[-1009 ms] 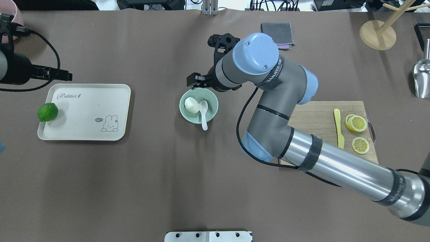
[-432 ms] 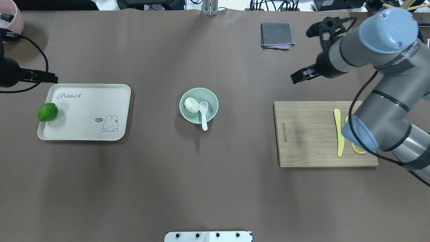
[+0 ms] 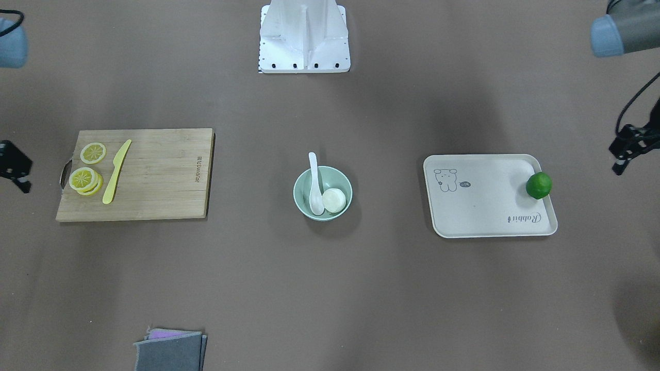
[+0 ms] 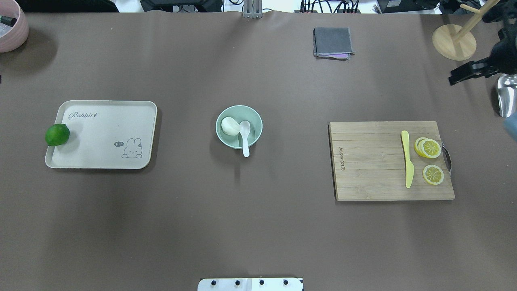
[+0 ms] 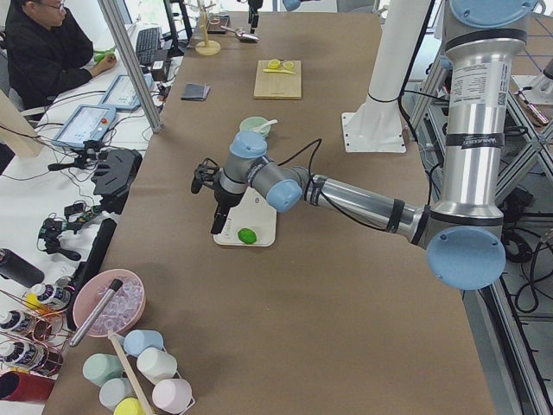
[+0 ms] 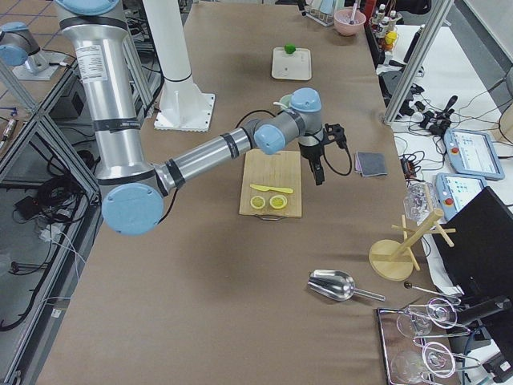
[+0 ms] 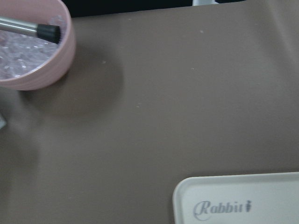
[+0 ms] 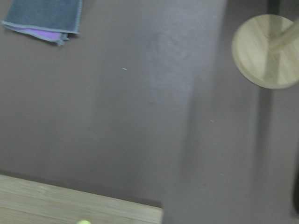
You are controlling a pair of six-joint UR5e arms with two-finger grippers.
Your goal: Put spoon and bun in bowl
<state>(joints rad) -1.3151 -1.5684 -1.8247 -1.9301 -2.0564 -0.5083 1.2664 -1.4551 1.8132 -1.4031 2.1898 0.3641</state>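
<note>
Spoon [image 4: 245, 135] in bowl [image 4: 250, 114] beside bun [image 4: 229, 125], long axis vertical in overhead frame, handle over lower rim. Left gripper [image 3: 621, 157], right gripper [image 4: 458, 77]: cannot tell whether clenched.

Brown table [image 4: 258, 226] carries tray [image 4: 105, 157], bowl [image 4: 251, 114], board [image 4: 371, 161], cloth [image 4: 332, 40].

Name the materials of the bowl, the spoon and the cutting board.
The bowl: mint-green, glossy; glazed ceramic or melamine, cannot tell which. The spoon: white, shiny highlights; likely ceramic or plastic. The cutting board: bamboo or wood, matte, visible glued strips and grain.
</note>
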